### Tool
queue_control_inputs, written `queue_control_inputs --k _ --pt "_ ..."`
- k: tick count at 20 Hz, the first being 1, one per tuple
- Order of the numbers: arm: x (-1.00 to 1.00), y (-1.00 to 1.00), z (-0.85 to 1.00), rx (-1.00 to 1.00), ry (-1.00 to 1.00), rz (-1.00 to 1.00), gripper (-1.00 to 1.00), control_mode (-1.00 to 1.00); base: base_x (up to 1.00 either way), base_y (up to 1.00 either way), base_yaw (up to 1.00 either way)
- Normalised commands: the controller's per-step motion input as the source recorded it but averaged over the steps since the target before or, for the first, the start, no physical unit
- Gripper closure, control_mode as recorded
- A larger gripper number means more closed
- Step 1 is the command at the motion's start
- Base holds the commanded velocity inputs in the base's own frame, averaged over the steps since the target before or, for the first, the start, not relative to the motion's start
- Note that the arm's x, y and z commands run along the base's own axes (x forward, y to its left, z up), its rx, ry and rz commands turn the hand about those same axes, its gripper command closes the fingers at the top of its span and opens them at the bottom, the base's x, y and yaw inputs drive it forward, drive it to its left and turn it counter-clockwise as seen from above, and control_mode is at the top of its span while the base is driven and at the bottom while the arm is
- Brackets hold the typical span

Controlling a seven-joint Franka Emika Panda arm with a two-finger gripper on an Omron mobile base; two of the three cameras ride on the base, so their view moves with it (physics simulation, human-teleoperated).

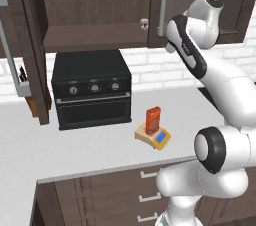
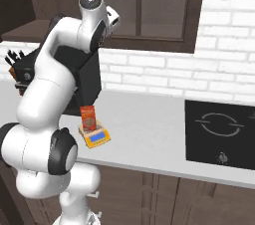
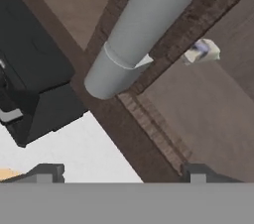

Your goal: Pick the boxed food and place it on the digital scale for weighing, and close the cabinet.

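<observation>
Hand view, bottom edge: two dark fingertips of the gripper (image 3: 120,172) sit wide apart with nothing between them, so the pincer is spread open. Just beyond, filling the upper centre, is the long silver bar handle (image 3: 144,29) of the dark brown wooden cabinet (image 3: 208,114); its lower end is visible, its top is cut off by the frame. A small white-grey shelf object (image 3: 201,52) sits at upper right, blurred, shape unclear.

Left base view: the hand is hidden behind the white arm's forearm at upper right, near that handle (image 1: 163,5). At lower centre, the tall orange-red carton of boxed food (image 1: 153,120) stands upright on the beige plate of the yellow-orange digital scale (image 1: 155,137), blue display facing front. The white counter (image 1: 30,145) has open room to the left and in front of the scale. The black toaster oven (image 1: 91,95) sits just behind, well apart. The cabinet's left door (image 1: 35,45) hangs open at far left, edge-on, partly cropped.
</observation>
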Motion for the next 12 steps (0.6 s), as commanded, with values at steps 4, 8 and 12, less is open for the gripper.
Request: queue_control_inputs --k 4,8,12 --pt "0.03 -0.38 -0.96 0.12 0.14 0.00 -1.00 -1.00 0.00 0.00 0.00" --pt "-0.11 -0.44 -0.96 0.13 0.09 0.00 -1.00 -1.00 0.00 0.00 0.00" --pt "-0.75 -0.31 -0.10 0.01 -0.19 -0.01 -1.00 -1.00 0.00 0.00 0.00"
